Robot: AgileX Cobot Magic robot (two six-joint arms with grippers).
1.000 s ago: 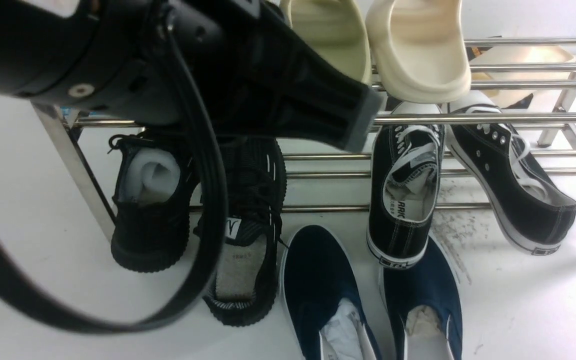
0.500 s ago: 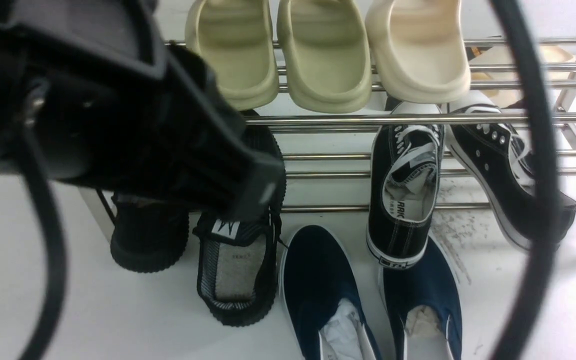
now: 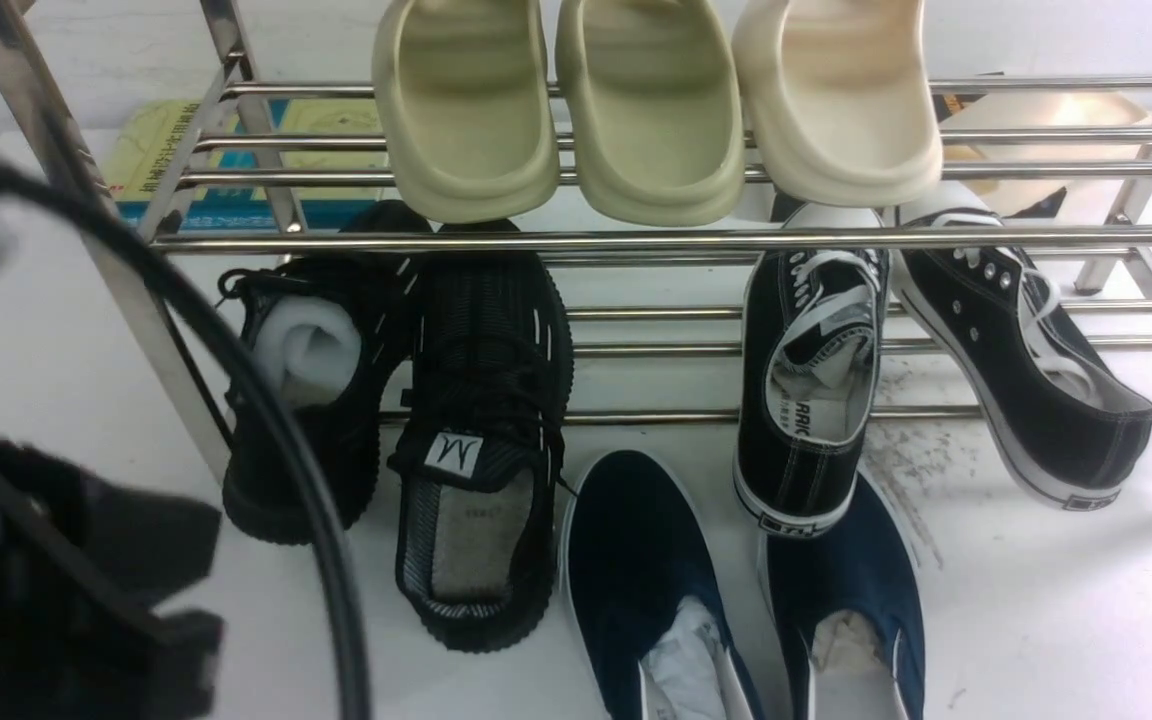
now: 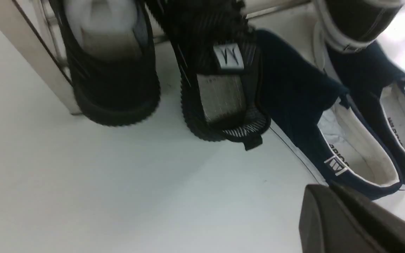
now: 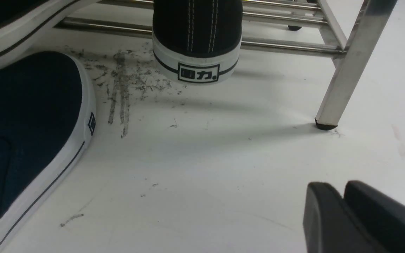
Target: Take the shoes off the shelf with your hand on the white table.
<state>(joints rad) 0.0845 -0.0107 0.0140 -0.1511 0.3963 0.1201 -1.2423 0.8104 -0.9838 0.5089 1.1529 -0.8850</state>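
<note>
Only the right wrist view shows the shelf foot.

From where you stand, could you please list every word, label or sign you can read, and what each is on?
"回力": heel patch of the black sneaker.
"ARK": part of a word inside the other black sneaker; the rest is hidden.
"M"-like mark: tongue tab of the knit shoe.
Part of a word on the navy shoe's insole: cut off, unreadable.
Print on the yellow-blue box: too blurred.
</note>
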